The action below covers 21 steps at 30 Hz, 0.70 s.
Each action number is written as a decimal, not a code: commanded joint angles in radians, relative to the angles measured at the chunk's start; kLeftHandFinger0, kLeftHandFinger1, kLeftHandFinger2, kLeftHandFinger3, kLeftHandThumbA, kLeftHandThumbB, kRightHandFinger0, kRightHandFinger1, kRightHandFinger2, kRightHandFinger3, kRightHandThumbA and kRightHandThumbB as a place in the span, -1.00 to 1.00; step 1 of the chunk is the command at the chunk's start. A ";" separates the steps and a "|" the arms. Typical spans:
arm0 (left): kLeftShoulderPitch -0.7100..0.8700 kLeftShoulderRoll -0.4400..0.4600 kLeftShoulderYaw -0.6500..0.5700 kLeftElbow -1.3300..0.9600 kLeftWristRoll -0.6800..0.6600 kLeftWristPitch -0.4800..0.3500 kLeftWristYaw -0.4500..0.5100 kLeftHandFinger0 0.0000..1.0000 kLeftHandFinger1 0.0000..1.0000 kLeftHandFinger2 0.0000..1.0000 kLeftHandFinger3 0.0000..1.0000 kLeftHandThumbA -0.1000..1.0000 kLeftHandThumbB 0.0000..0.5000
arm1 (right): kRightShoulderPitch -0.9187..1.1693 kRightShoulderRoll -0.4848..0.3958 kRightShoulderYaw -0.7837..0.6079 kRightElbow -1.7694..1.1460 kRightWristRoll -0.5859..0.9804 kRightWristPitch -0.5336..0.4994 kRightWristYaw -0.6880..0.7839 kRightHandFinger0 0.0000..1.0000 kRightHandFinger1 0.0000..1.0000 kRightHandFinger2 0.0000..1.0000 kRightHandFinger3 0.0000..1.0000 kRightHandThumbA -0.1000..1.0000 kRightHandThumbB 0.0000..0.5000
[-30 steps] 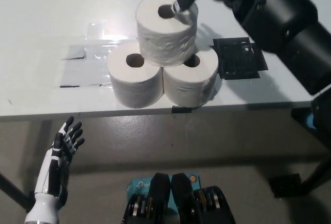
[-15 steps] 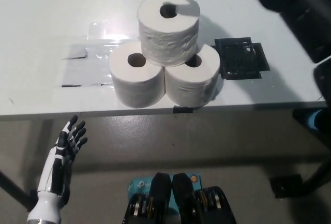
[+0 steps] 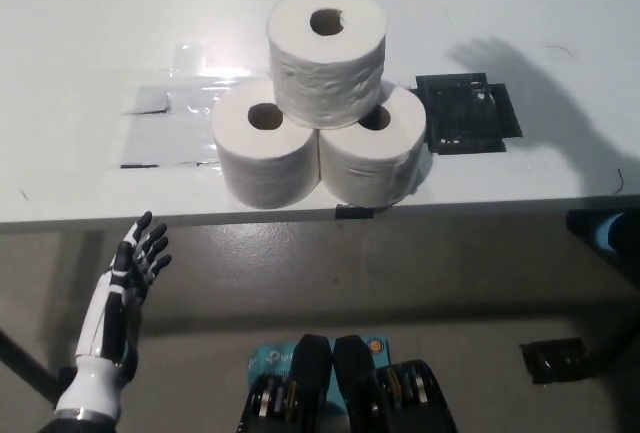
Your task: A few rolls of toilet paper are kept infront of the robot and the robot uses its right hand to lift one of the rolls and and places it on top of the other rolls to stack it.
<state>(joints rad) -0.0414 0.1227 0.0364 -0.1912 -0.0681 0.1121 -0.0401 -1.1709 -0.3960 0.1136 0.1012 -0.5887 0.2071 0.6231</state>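
left hand (image 3: 135, 265) open below table (image 3: 80, 53); black tray (image 3: 466, 113) beside stacked rolls (image 3: 322, 103).

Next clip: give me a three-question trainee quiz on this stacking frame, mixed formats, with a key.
1. True or false: the top roll rests on both lower rolls.
2. Which robot hand is in view? A) left hand B) right hand C) both
3. Fill in: the black square tray lies to the picture's ____ of the stack on the table.

Key: 1 true; 2 A; 3 right.
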 commanded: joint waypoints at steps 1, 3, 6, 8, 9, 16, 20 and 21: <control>-0.146 0.034 0.004 0.009 0.007 0.009 -0.018 1.00 1.00 1.00 1.00 1.00 -0.76 | 0.367 -0.019 -0.642 -0.794 0.323 0.007 -0.325 1.00 1.00 1.00 1.00 0.84 -0.25; -0.160 0.030 0.007 0.023 0.003 0.002 -0.016 1.00 1.00 1.00 1.00 1.00 -0.86 | 0.482 0.065 -0.678 -0.859 0.406 -0.057 -0.405 1.00 1.00 1.00 1.00 0.74 -0.58; -0.161 0.034 0.010 0.024 0.001 0.001 -0.017 1.00 1.00 1.00 1.00 1.00 -0.74 | 0.588 0.193 -0.677 -0.910 0.456 -0.114 -0.508 1.00 1.00 1.00 1.00 0.78 -0.47; -0.151 0.032 0.010 0.013 0.005 0.007 -0.015 1.00 1.00 1.00 1.00 1.00 -0.72 | 0.721 0.298 -0.631 -0.866 0.484 -0.295 -0.578 1.00 1.00 1.00 1.00 1.00 -0.68; -0.147 0.028 0.009 0.014 0.001 0.003 -0.016 1.00 1.00 1.00 1.00 1.00 -0.71 | 0.797 0.350 -0.590 -0.783 0.462 -0.435 -0.597 1.00 1.00 1.00 1.00 1.00 -0.81; -0.084 0.034 -0.008 -0.015 0.016 0.000 -0.029 1.00 1.00 1.00 1.00 1.00 -0.80 | 1.001 0.456 -0.449 -0.320 0.400 -0.624 -0.520 1.00 1.00 1.00 1.00 1.00 -0.75; -0.055 0.032 -0.008 -0.019 0.007 -0.011 -0.033 1.00 1.00 1.00 1.00 1.00 -0.88 | 1.034 0.542 -0.397 -0.184 0.356 -0.664 -0.544 1.00 1.00 1.00 1.00 1.00 -0.75; -0.047 0.031 -0.010 -0.018 0.012 -0.016 -0.032 1.00 1.00 1.00 1.00 1.00 -0.91 | 1.042 0.554 -0.381 -0.148 0.352 -0.677 -0.554 1.00 1.00 1.00 1.00 1.00 -0.82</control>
<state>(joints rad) -0.1028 0.1225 0.0368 -0.1507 -0.0677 0.1183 -0.0403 -0.2295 -0.0199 -0.2490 -0.2098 -0.4169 0.0053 0.4073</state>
